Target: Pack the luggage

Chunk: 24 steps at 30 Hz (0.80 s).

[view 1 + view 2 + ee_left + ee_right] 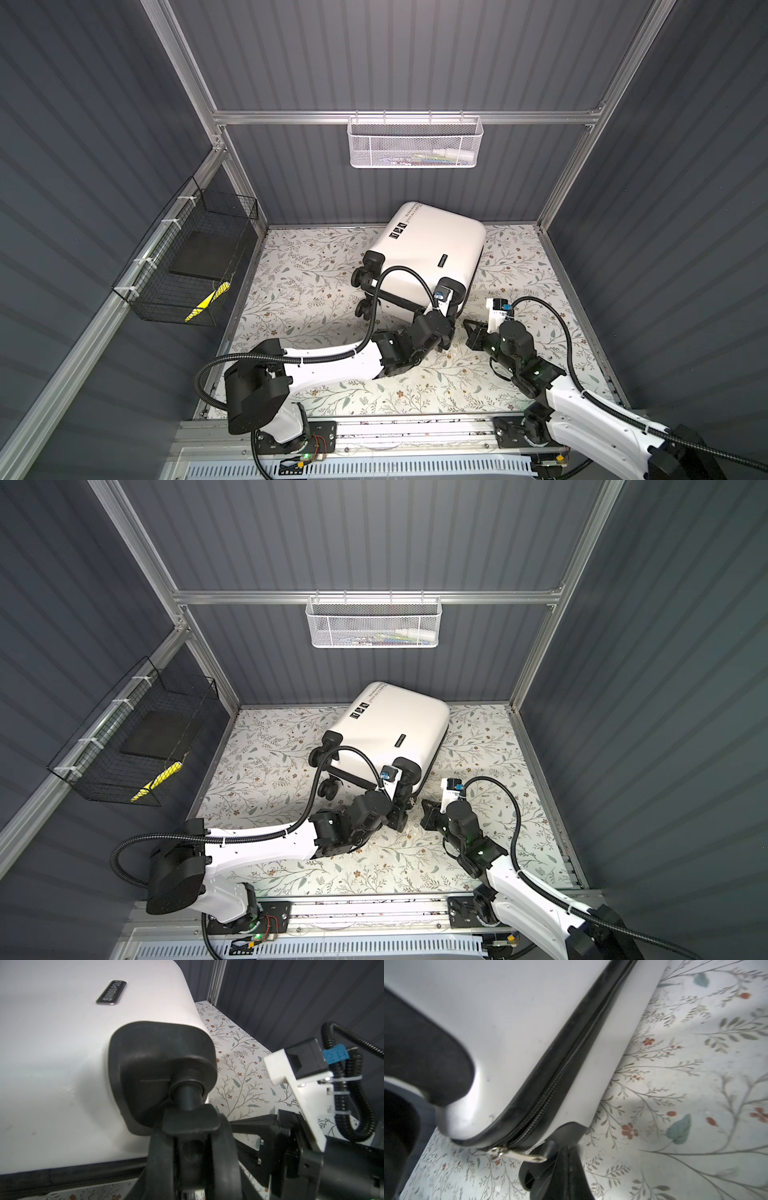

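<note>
Two baskets hang on the walls: the white basket [374, 145] holds small colourful items too blurred to name, and the black basket [166, 309] holds a dark slab [203, 255] and a yellow-black thing [208, 301]. Luggage [432, 245] lies zipped shut on the table [299, 291], toward the back, so its contents are hidden. Left gripper [191, 1142] clamps a near-corner wheel [191, 1122]. Right gripper [566, 1159] is clenched, its tips just beside the zip pull [517, 1155]; whether they touch it I cannot tell. Only the right wrist view shows that pull, and only the left wrist view shows the wheel grip clearly.
</note>
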Motion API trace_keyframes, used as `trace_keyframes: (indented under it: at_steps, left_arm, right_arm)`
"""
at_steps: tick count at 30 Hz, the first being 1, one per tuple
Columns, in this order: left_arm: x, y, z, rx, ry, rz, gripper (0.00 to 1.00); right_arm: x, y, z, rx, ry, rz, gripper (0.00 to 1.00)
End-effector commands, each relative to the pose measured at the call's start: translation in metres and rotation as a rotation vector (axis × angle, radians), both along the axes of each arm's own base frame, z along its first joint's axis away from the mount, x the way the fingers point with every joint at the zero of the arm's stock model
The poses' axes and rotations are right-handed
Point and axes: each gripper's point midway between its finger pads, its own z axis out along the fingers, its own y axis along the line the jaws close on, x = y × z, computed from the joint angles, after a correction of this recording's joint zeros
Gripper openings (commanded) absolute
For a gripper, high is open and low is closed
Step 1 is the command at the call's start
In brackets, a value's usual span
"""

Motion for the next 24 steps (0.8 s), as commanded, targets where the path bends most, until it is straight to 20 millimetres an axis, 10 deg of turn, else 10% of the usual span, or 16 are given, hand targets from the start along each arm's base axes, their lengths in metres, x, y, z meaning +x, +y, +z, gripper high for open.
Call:
trace_keyframes:
  at_steps: [1, 10, 24]
  left_arm:
    - [0.003, -0.001, 0.061, -0.178, -0.080, 0.014, 0.00]
    - [0.003, -0.004, 0.061, -0.178, -0.075, 0.010, 0.00]
    - [0.003, -0.010, 0.060, -0.175, -0.068, 0.001, 0.00]
  right_arm:
    - [-0.010, 0.020, 0.013, 0.036, -0.073, 0.142, 0.16]
    - [-0.014, 0.023, 0.015, 0.002, -0.102, 0.188, 0.42]
    - [0.004, 0.035, 0.020, 0.013, -0.117, 0.189, 0.45]
